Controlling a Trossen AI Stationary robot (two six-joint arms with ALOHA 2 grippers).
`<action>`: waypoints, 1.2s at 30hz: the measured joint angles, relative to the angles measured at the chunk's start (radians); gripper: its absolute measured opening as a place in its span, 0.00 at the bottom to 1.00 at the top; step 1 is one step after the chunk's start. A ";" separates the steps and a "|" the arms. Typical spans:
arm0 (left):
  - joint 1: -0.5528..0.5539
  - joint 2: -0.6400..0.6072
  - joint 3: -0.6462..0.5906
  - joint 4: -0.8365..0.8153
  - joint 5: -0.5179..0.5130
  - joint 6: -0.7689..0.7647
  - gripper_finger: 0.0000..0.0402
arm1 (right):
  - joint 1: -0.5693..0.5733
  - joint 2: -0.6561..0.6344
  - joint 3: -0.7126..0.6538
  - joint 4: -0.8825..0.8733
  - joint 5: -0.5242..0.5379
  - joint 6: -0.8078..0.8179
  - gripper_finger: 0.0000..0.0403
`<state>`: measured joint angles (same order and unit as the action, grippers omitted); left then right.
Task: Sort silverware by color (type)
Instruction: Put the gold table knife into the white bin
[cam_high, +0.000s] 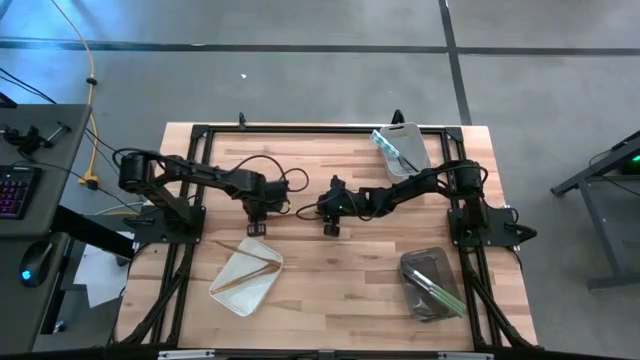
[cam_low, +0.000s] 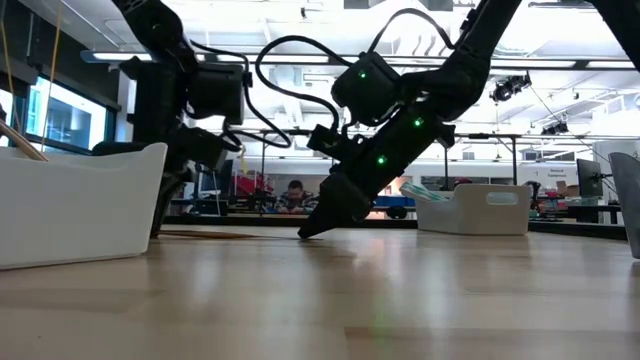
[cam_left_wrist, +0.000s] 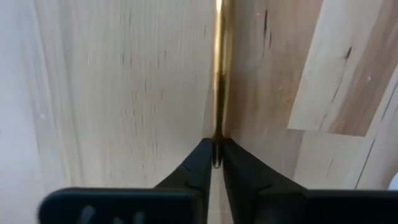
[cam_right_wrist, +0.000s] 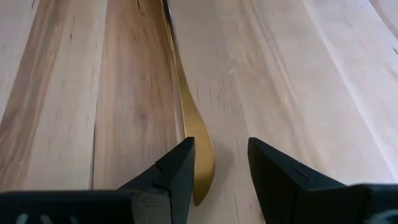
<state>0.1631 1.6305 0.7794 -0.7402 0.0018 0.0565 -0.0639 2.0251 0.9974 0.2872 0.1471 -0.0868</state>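
Gold cutlery piece (cam_left_wrist: 219, 81) lies flat on the wooden bench (cam_high: 330, 290) near its middle, its thin handle end pinched between the closed tips of the left pincer (cam_left_wrist: 216, 152). Right pincer (cam_right_wrist: 221, 163) sits low over the piece's broad end (fingers parted, not gripping it), facing the left one across the bench.

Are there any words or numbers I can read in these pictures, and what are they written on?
None can be read.
The white trays, the wooden table and the gold cutlery piece carry no writing.
Signs in the room behind the table, seen in the low view, are too small and blurred to read.
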 joint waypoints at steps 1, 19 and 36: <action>0.000 0.002 0.005 0.002 -0.001 0.015 0.04 | 0.000 0.000 0.000 0.001 0.000 0.000 0.34; 0.027 -0.054 0.084 -0.096 0.047 0.040 0.00 | 0.011 -0.057 -0.004 -0.032 -0.025 0.034 0.34; 0.026 -0.256 0.126 -0.332 0.147 -0.113 0.00 | 0.013 -0.236 -0.002 -0.202 0.112 -0.007 0.34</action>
<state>0.1894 1.3741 0.9055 -1.0724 0.1485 -0.0566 -0.0513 1.7891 0.9958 0.0855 0.2588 -0.0935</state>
